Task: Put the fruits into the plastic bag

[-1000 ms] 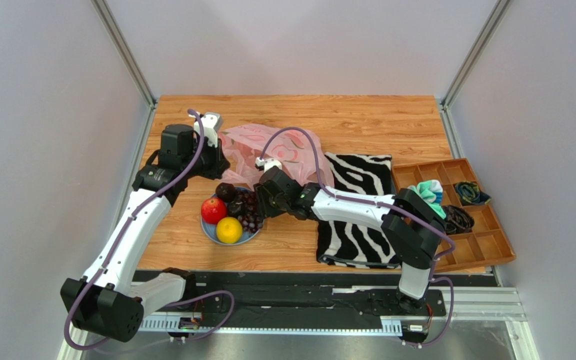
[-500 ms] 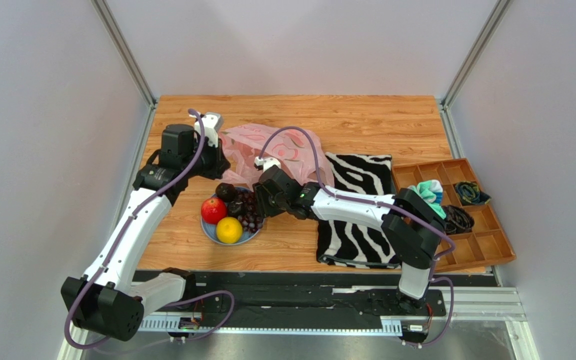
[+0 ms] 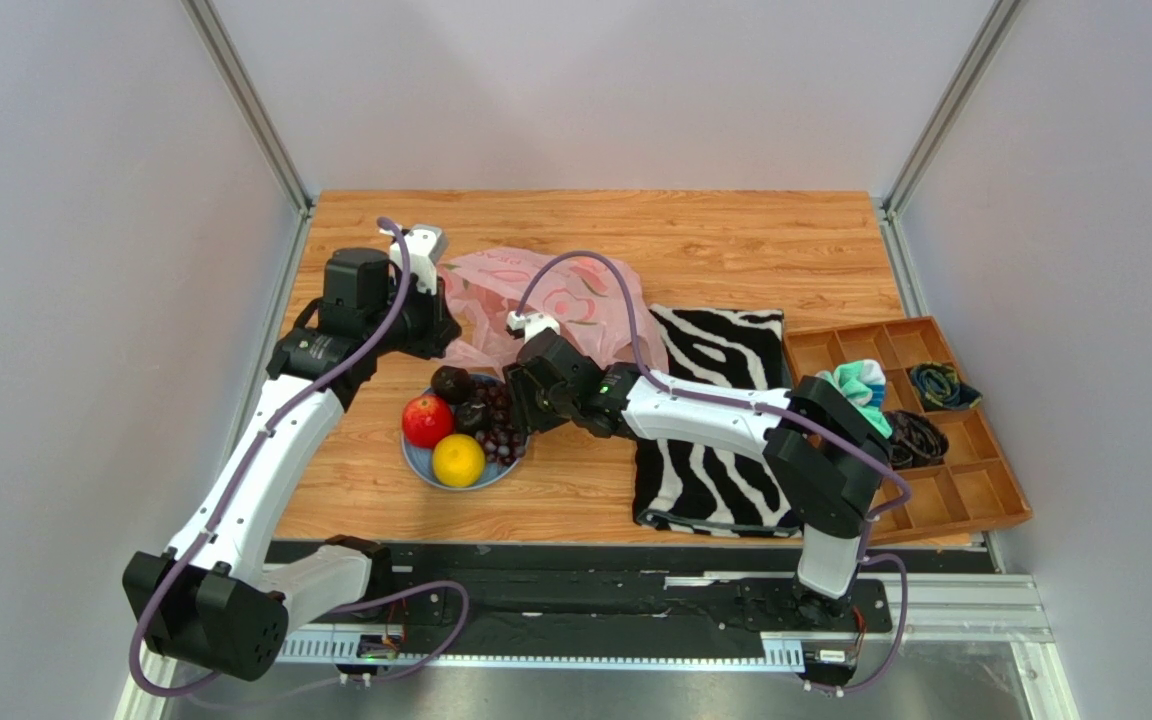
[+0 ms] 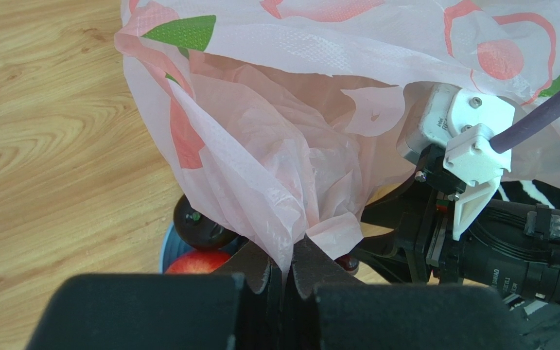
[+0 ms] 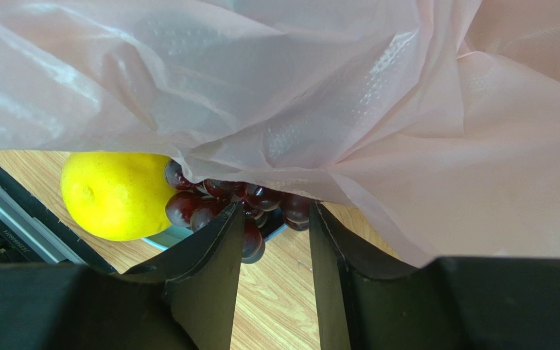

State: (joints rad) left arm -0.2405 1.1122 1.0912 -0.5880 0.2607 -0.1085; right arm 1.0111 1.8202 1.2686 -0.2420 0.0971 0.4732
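The pink plastic bag (image 3: pixel 537 308) lies behind the blue plate (image 3: pixel 420 461). On the plate sit a red apple (image 3: pixel 426 422), a yellow citrus (image 3: pixel 458 459), a dark plum-like fruit (image 3: pixel 452 383) and a purple grape bunch (image 3: pixel 501 426). My left gripper (image 4: pixel 289 257) is shut on the bag's edge (image 4: pixel 290 168) and holds it up over the plate. My right gripper (image 5: pixel 275 219) is open, its fingertips at the grape bunch (image 5: pixel 217 200), beside the citrus (image 5: pixel 115 193) and under the bag (image 5: pixel 334 95). The mango is out of view.
A zebra-striped cloth (image 3: pixel 710 413) lies right of the plate under my right arm. An orange compartment tray (image 3: pixel 920 428) with cloths and cords stands at the right edge. Grey walls close in the table's left, back and right sides.
My right gripper has stayed by the grapes on the plate. The left arm and the bag have not visibly moved.
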